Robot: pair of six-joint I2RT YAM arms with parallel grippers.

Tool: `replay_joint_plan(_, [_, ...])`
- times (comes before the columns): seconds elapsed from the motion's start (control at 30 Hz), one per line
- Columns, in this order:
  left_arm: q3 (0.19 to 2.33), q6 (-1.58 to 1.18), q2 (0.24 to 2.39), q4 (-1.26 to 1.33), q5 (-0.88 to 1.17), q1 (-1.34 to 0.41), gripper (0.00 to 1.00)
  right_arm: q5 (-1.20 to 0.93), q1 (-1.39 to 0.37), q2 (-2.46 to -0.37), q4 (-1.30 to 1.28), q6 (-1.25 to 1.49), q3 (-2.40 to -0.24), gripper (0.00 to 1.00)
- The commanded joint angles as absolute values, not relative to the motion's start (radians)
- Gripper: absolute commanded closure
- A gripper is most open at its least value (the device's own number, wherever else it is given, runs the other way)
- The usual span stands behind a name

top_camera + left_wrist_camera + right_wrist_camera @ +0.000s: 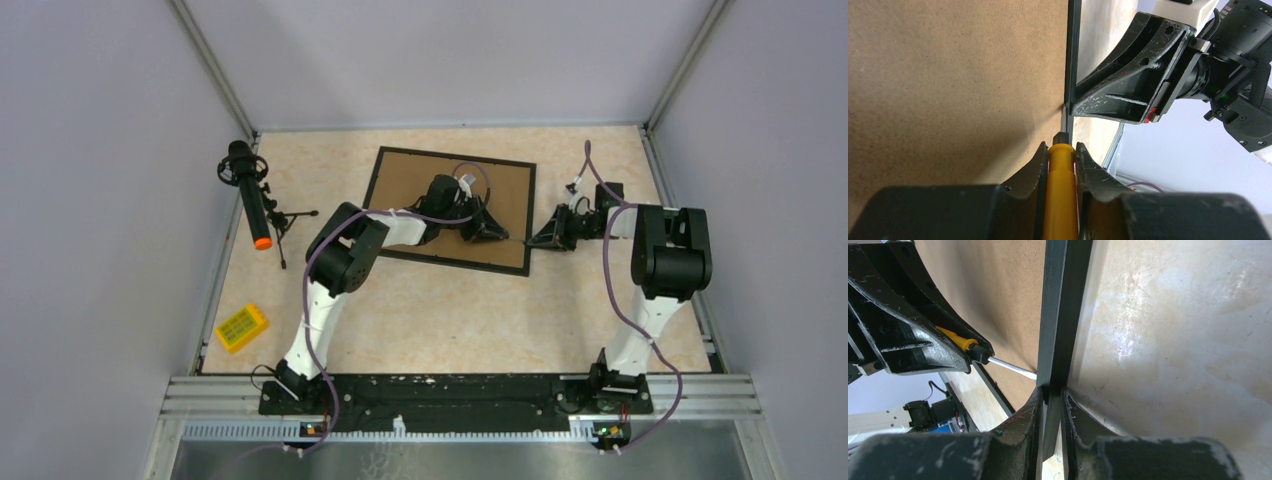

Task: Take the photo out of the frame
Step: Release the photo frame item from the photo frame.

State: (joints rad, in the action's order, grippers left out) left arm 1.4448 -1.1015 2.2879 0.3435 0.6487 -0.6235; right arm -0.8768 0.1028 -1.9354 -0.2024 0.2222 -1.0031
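Observation:
The frame (420,180) lies face down mid-table, brown fibreboard back up, thin black border around it. The photo is hidden under the back. My left gripper (488,231) reaches over the back and is shut on a yellow-handled screwdriver (1062,190). The screwdriver's metal shaft (1010,368) points at the inside of the frame's right border (1060,315). My right gripper (1051,392) is shut on that right border near its near corner, one finger on each side. It also shows in the top view (545,238) and in the left wrist view (1128,90).
A black microphone with an orange tip (250,195) stands on a small tripod at the left. A yellow block (241,327) lies near the front left. Metal rails and grey walls enclose the beige table (450,320).

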Motion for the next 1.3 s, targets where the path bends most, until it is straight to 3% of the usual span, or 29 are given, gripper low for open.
replay_joint_plan(0.0, [1.422, -1.072, 2.249, 0.312, 0.625, -0.619, 1.00, -0.717, 0.084, -1.994, -0.228, 0.175, -0.982, 1.00])
replay_joint_plan(0.33, [1.421, -1.046, 2.182, 0.240, 0.606, -0.700, 1.00, -0.716, 0.084, -1.997, -0.222, 0.184, -0.980, 1.00])
replay_joint_plan(0.67, [1.552, -0.937, 2.131, 0.034, 0.497, -0.794, 1.00, -0.709, 0.078, -1.996, -0.213, 0.193, -0.981, 1.00])
replay_joint_plan(1.27, [1.484, -0.977, 2.108, 0.112, 0.556, -0.650, 1.00, -0.694, 0.078, -1.974, -0.223, 0.183, -0.982, 1.00])
